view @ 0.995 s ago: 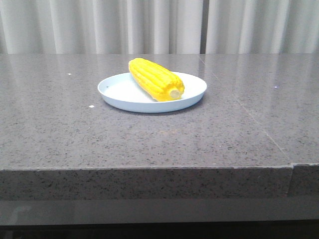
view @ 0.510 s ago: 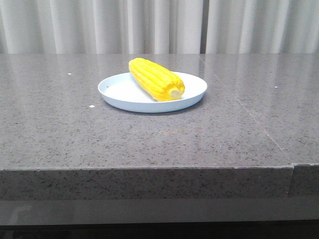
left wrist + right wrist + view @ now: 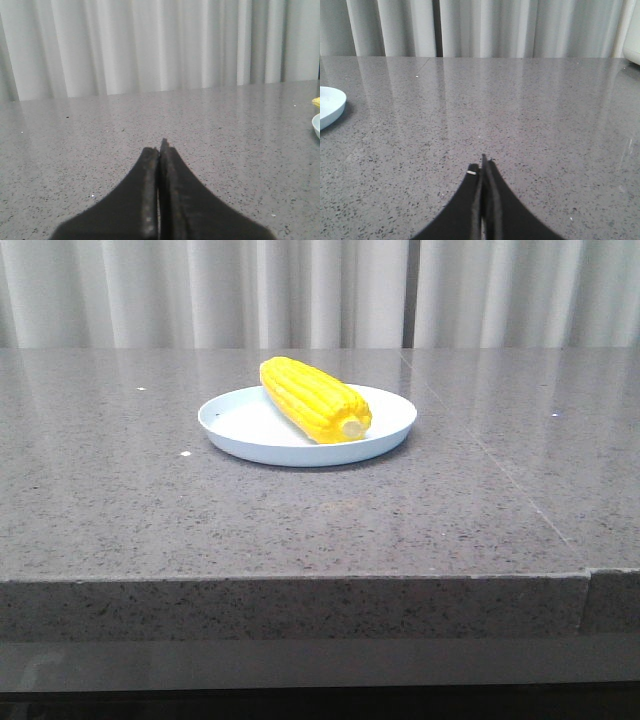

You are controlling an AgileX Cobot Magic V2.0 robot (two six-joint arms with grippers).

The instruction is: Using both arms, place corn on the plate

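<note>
Lying diagonally across the plate [image 3: 230, 418], the corn [image 3: 312, 397] is needing no regrasp; left gripper [image 3: 160, 150] and right gripper [image 3: 483, 165] are sitting pinched closed, empty, well apart from it.

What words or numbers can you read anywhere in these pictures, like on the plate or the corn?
None. There is no readable text in any view.
The plate is plain, with no label or mark.
The corn shows only rows of kernels.
The table has only speckles, and the curtain is plain.
The left end effector and right end effector are bare black, with no writing showing.
</note>
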